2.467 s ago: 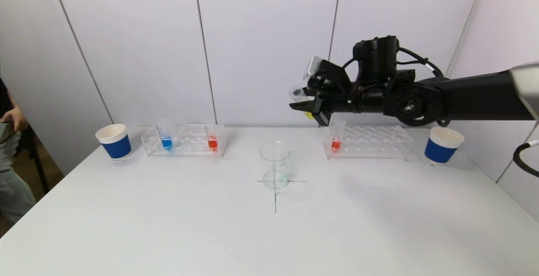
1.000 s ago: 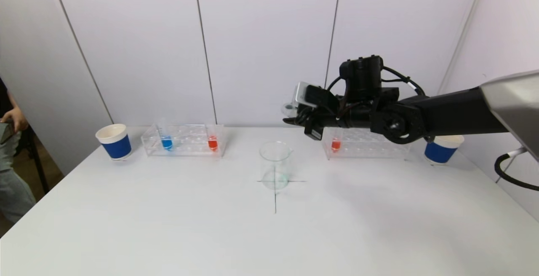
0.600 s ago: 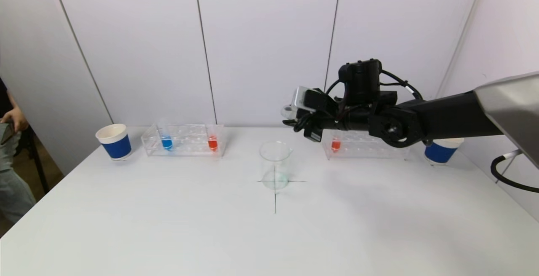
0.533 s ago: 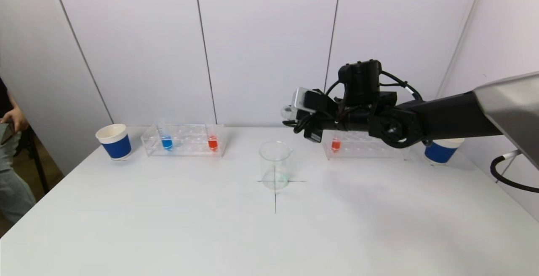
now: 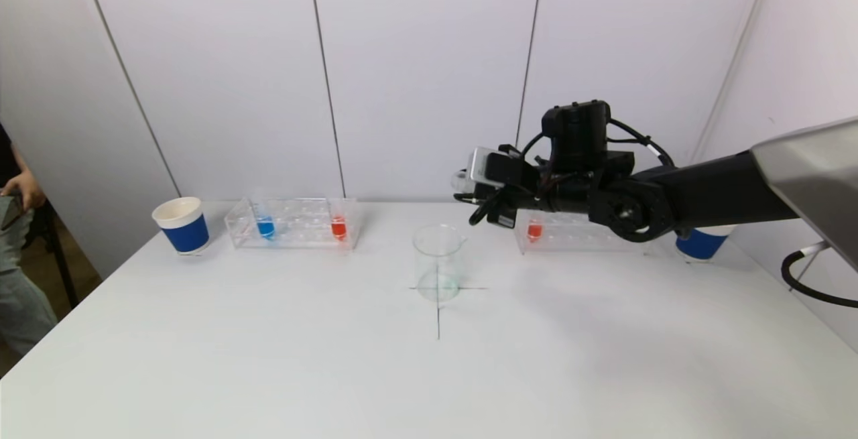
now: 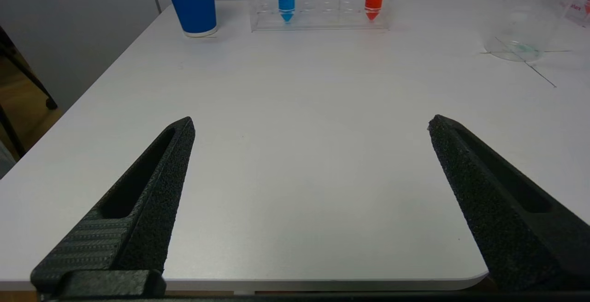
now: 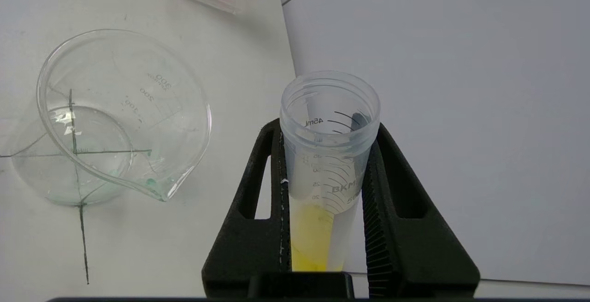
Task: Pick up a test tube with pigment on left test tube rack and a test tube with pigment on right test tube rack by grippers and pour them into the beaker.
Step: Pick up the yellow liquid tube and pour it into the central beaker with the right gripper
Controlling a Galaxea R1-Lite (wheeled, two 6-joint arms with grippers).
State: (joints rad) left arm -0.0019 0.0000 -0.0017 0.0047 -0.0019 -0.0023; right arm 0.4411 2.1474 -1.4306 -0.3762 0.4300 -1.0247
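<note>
Tipping lower now: right gripper (image 7: 322, 200), clenched on yellow tube (image 7: 325, 163), swings mouth toward beaker (image 5: 439, 261); pour imminent. Left gripper (image 6: 309, 191) released, idle.

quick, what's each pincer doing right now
Left pincer: open, empty, well above the table's near edge.
Right pincer: shut on the yellow-pigment test tube, beside the beaker.

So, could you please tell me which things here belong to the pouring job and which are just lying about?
In the job: yellow tube held by right tool; beaker; left rack; right rack.
Lying about: left cup; right cup.
</note>
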